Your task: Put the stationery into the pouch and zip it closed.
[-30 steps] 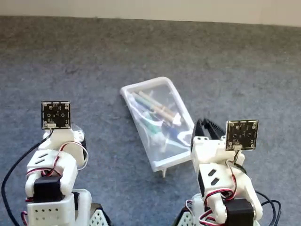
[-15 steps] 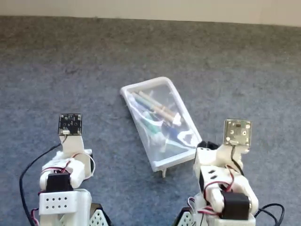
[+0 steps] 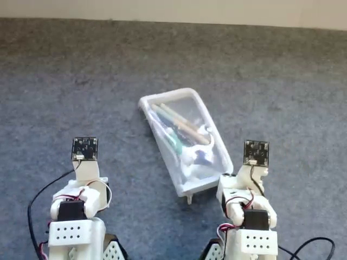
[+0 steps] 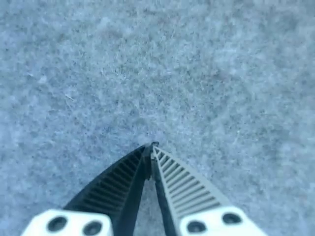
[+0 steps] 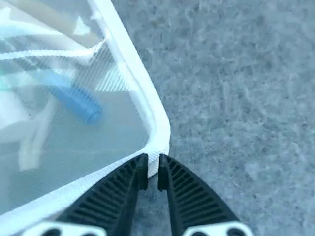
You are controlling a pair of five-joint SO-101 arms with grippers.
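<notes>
Arms have both drawn back toward 6 o'clock: left gripper (image 4: 150,150) closed over bare tabletop (image 3: 81,70), right gripper (image 5: 152,164) closed at the 5 o'clock corner of the pouch (image 3: 184,141). The pouch lies mid-tabletop with the stationery (image 3: 181,127) inside (zip seemingly shut), so the task looks finished.

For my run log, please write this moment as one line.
left tool: shut, over carpet | right tool: shut on pouch corner | stationery: inside pouch

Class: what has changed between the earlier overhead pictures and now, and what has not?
Both arms folded back toward their bases: left gripper over grey carpet, right gripper at a corner of the clear white-edged pouch. The stationery inside shifted slightly. The pouch stayed put.
</notes>
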